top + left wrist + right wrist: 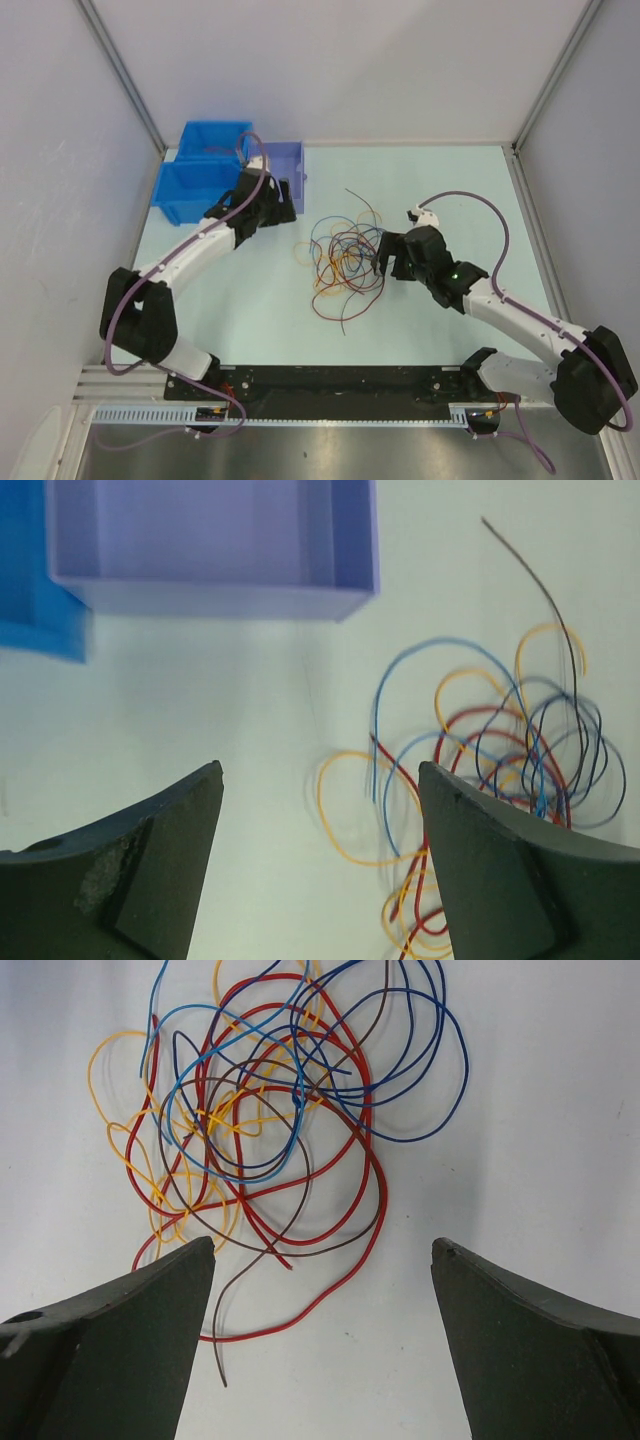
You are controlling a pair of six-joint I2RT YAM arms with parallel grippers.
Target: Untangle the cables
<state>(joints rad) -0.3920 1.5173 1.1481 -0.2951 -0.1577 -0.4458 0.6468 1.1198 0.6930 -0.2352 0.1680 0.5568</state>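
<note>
The cables (343, 258) lie as one loose tangle of thin red, orange, yellow, blue and dark wires on the table's middle. My left gripper (281, 205) is open and empty, to the left of the tangle; in its wrist view (320, 770) a yellow loop (345, 810) lies between the jaws and the tangle (500, 750) spreads to the right. My right gripper (383, 258) is open and empty at the tangle's right edge; in its wrist view (322, 1245) the tangle (270, 1110) lies just ahead, and a red wire end (330, 1290) and a brown wire end (222, 1360) reach between the jaws.
Two blue bins (200, 170) and a purple bin (290, 165) stand at the back left; the purple bin (200, 540) is close ahead of my left gripper. Grey walls enclose the table on the left, back and right.
</note>
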